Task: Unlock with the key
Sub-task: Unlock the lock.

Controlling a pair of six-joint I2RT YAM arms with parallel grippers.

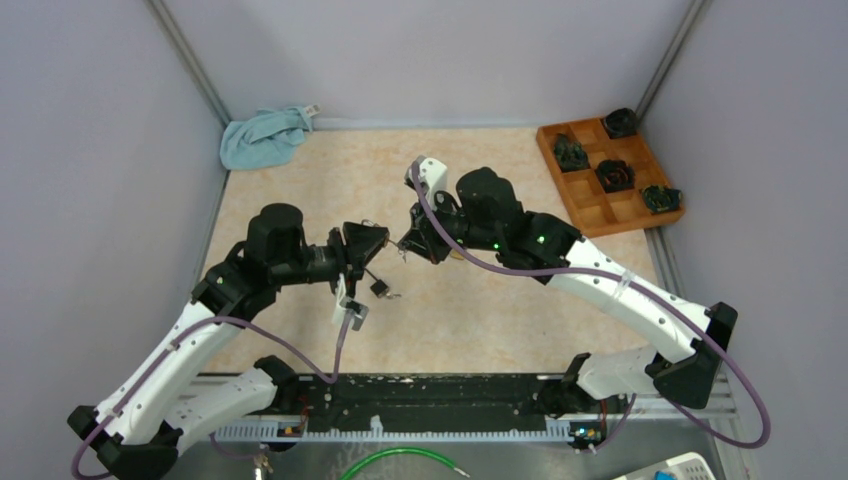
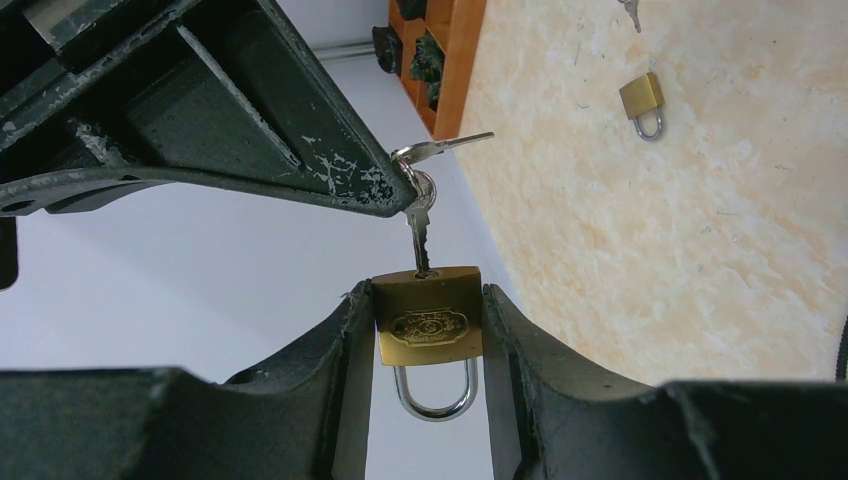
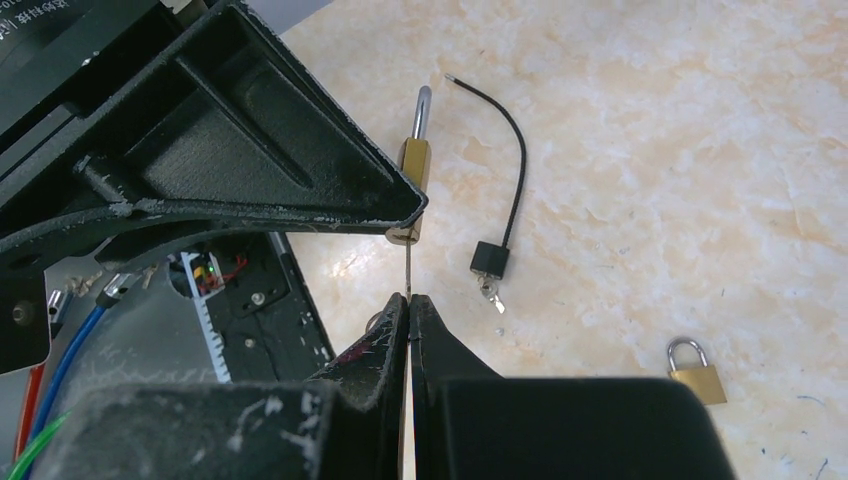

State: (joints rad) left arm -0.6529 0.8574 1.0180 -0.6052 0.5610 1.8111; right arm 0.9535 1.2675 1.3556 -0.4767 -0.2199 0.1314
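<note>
A small brass padlock (image 2: pixel 427 318) hangs in the air, and my left gripper (image 2: pixel 425 295) is shut on its two sides. Its steel shackle (image 2: pixel 436 398) points toward the wrist with both legs seated in the body. A silver key (image 2: pixel 420 240) has its tip just at the keyhole on the far face of the padlock. My right gripper (image 3: pixel 409 298) is shut on that key (image 3: pixel 409 280), with the padlock (image 3: pixel 414 165) edge-on just beyond its tips. A second key (image 2: pixel 455 145) sticks out from the same ring. From above, the two grippers (image 1: pixel 368 243) (image 1: pixel 408 247) meet tip to tip over the table's middle.
A black cable lock (image 3: pixel 490 262) with its own key lies on the table below the grippers. Another brass padlock (image 3: pixel 695 372) lies further off. A wooden compartment tray (image 1: pixel 610 175) stands at the back right, and a blue cloth (image 1: pixel 265 135) lies in the back left corner.
</note>
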